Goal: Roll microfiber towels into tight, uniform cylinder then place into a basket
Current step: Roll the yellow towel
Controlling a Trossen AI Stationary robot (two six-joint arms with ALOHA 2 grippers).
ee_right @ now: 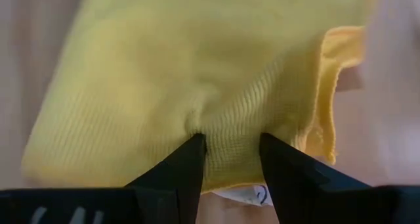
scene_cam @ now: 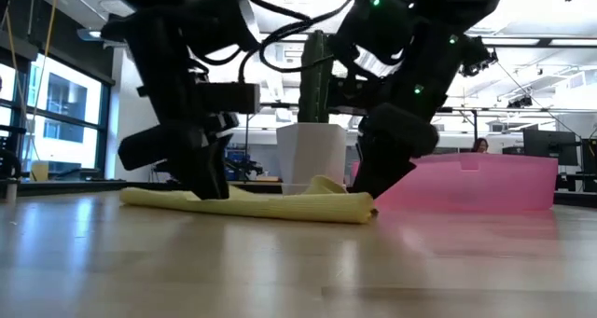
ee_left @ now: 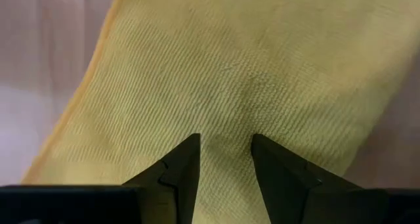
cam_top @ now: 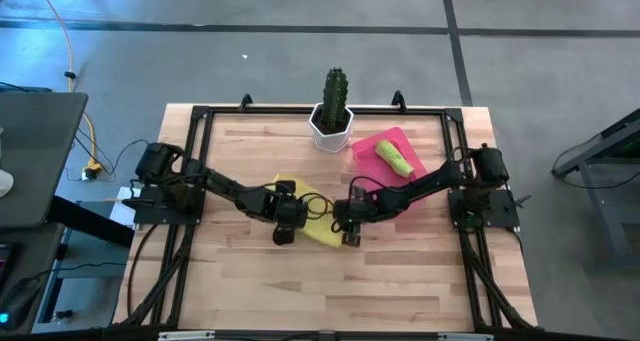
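Bare table (cam_top: 250,271) lies open at the near side; cactus pot (cam_top: 331,127) and pink basket (cam_top: 418,159) crowd the far edge.

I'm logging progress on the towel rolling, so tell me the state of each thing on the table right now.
yellow towel: flat on the table, not rolled
green towel: rolled, lying in the tray
pink tray: holds one towel
left gripper: part open at the yellow towel
right gripper: part open at the yellow towel
cactus pot: upright

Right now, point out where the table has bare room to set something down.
Free: wood along the near edge, below both grippers, and the left rear corner beside the cactus pot. Crowded: the middle, where left gripper and right gripper are at the yellow towel, and the pink basket.
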